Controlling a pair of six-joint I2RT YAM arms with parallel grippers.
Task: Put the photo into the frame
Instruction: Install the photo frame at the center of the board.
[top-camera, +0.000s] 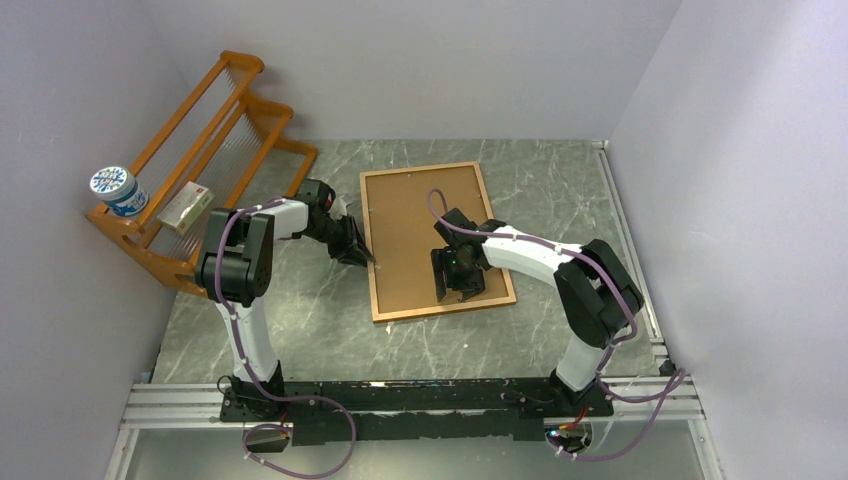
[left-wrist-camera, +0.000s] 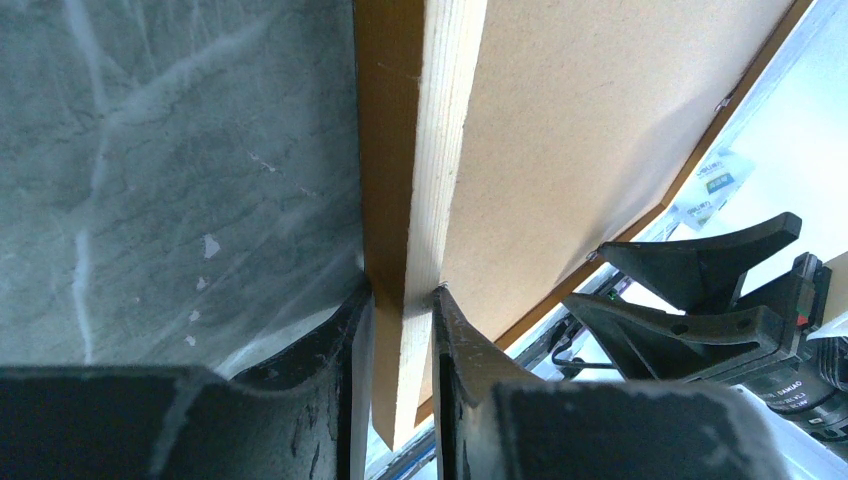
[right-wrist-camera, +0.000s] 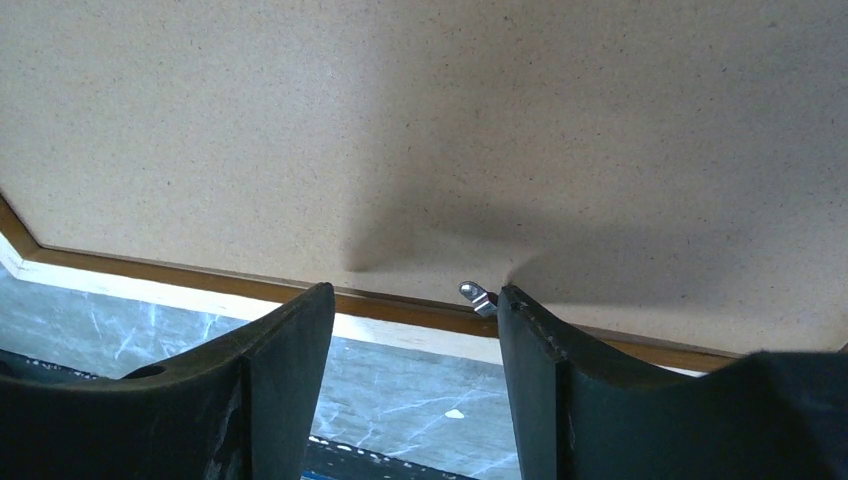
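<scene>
two pincers work at one thing, the thin rectangular orange-brown wooden frame (top-camera: 418, 169), which lies flat on the grey marble-look table (top-camera: 300, 320) with its back side up. a plain brown fibre backing board (top-camera: 410, 230) fills the inside of the frame. the long axis of the frame runs away from the arm bases, a little tilted.

the left pincer (left-wrist-camera: 403, 300) is clenched on the left long rail of the frame, with one finger on the outer side, one on the inner side, and both touching the wood. the right pincer (right-wrist-camera: 415, 300) hangs over the backing board, close to the near short rail of the frame. its fingers stand apart with nothing between them.

a small silver metal tab (right-wrist-camera: 478, 296) sits at the inner edge of that rail, just under the gap between those fingers. so the right arm is the nearer one to it, and i judge that the next move turns on this tab.

the paper photo shows in no view. perhaps it lies under the backing board, but i cannot tell.
</scene>
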